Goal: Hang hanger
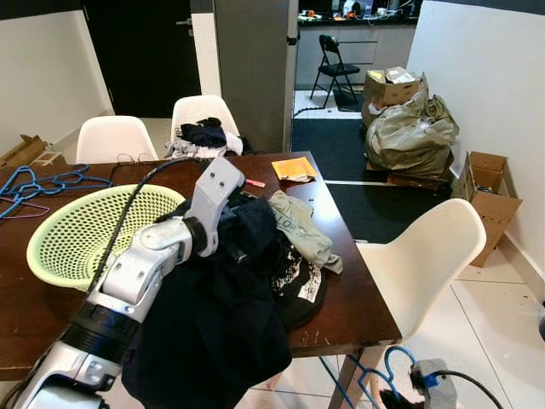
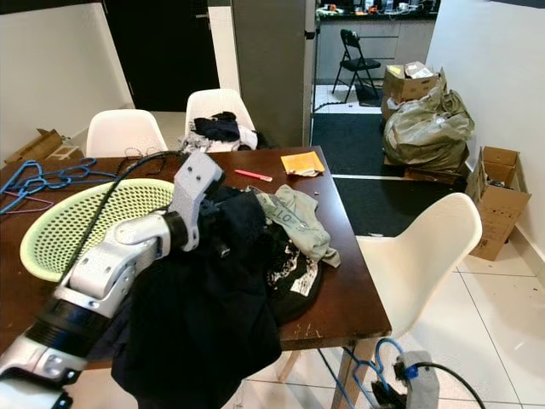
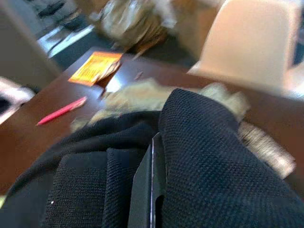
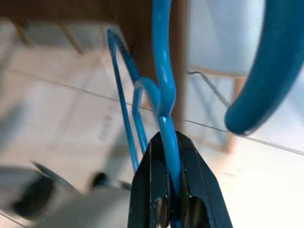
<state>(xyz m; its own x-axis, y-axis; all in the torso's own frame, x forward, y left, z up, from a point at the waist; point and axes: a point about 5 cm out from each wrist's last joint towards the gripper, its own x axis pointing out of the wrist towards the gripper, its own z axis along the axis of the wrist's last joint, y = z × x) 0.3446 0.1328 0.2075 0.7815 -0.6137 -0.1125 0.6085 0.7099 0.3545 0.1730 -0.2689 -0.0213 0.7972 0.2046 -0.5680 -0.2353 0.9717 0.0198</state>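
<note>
In the right wrist view, the two black fingers of the right gripper (image 4: 172, 209) are pressed together on the neck of a blue hanger (image 4: 161, 90), just under the twisted part. The long wire of the hanger runs straight away from the fingers, and the hook curves off to one side. In the head views this hanger (image 1: 375, 368) hangs low, beside the near right corner of the desk (image 1: 358, 298), close to the floor tiles.

The left gripper (image 3: 151, 190) is pushed into a black garment (image 1: 213, 324) that lies over the near edge of the desk. The fingers seem closed on a fold of the black knit, though the cloth hides most of them.

I judge the next move depends on this: the hanger is below and to the right of the garment, so the right arm is the nearer one and must lift it.

The wrist view shows the grip on the wire clearly; the head views show where the garment lies. A green basket (image 1: 77, 230) stands at the left side.
</note>
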